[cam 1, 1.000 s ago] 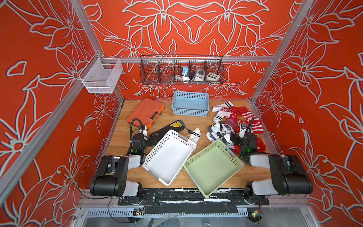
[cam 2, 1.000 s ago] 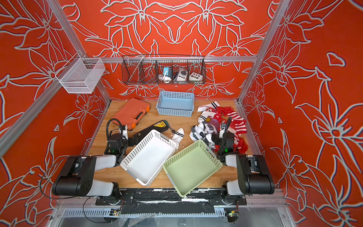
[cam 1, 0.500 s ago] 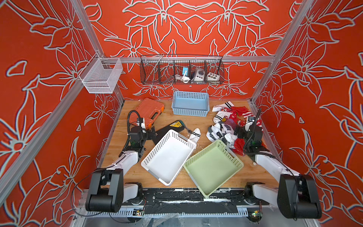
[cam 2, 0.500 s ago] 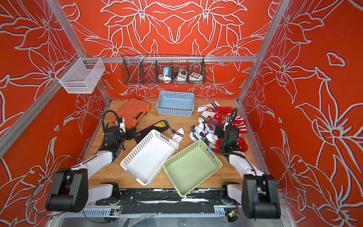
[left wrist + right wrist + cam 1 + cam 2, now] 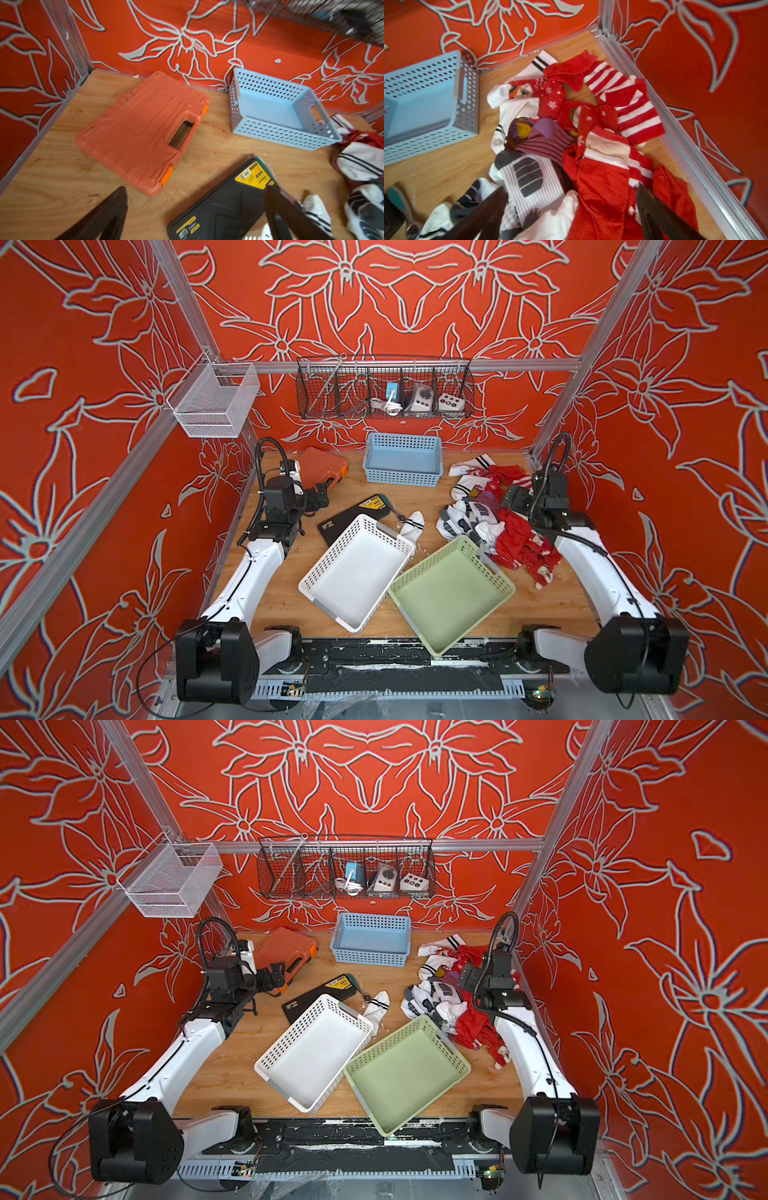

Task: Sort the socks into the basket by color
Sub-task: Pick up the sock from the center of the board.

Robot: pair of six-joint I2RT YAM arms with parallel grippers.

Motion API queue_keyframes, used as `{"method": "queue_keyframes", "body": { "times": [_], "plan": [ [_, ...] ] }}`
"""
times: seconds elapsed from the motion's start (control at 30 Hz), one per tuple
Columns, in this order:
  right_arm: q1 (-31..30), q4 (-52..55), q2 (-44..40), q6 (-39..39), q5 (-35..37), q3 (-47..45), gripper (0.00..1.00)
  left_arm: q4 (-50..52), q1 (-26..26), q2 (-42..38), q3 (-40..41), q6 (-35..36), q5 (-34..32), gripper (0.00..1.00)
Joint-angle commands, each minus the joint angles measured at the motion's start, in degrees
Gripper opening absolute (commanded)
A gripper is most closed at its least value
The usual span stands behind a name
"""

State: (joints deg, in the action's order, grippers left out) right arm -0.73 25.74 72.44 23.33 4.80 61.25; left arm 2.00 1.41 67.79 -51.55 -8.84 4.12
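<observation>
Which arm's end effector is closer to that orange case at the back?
Left. The left end effector, open, hovers just beside the orange case; the right end effector is on the far side, above the socks.

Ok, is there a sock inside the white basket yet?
No, the white basket shows only a bare floor in both top views; the nearest white sock lies on the table beside its far corner.

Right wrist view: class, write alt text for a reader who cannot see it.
A tangled pile of socks, red, white and purple, lies on the wooden table in a red-walled corner. The open right gripper hovers above it, empty. An empty blue basket stands beside the pile.
</observation>
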Motion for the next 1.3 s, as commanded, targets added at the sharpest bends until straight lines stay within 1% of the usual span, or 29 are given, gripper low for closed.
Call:
{"method": "queue_keyframes", "body": {
  "times": [0.0,0.1,0.2,0.33,0.43,0.57,0.67,0.93,1.17,1.27],
  "plan": [
    [-0.1,16.1,2.8,0.9,-8.0,3.7,0.94,9.3,-0.8,0.2,-5.0,-3.0,2.6,0.99],
    [-0.1,17.6,2.9,0.9,-10.6,3.5,0.89,15.2,-1.5,1.0,-9.0,-4.2,3.5,0.99],
    [-0.5,19.5,4.0,0.3,-11.8,3.7,0.85,20.3,-4.1,1.7,-12.1,-4.7,3.0,0.99],
    [-1.9,22.9,6.1,-1.2,-10.9,5.2,0.86,23.8,-6.6,1.7,-13.8,-6.9,3.3,0.98],
    [-2.6,25.1,8.3,-2.5,-9.9,6.3,0.86,25.7,-8.7,2.3,-14.6,-8.0,3.5,0.98],
    [-4.1,25.5,9.9,-3.5,-9.4,6.6,0.84,26.4,-11.1,3.0,-15.6,-9.3,3.9,0.98],
    [-6.1,25.2,11.6,-3.5,-8.9,7.0,0.83,26.4,-11.8,3.6,-16.3,-10.6,5.5,0.98],
    [-10.2,23.9,15.6,-3.4,-7.5,10.1,0.81,27.6,-13.1,5.2,-18.6,-10.6,7.8,0.98],
    [-11.2,23.1,17.8,-3.0,-7.2,8.9,0.68,27.4,-13.2,5.8,-18.2,-10.8,9.5,0.98],
    [-11.3,22.4,17.6,-2.9,-6.9,8.1,0.57,26.9,-13.2,6.0,-17.8,-10.9,10.4,0.98]
  ]
}}
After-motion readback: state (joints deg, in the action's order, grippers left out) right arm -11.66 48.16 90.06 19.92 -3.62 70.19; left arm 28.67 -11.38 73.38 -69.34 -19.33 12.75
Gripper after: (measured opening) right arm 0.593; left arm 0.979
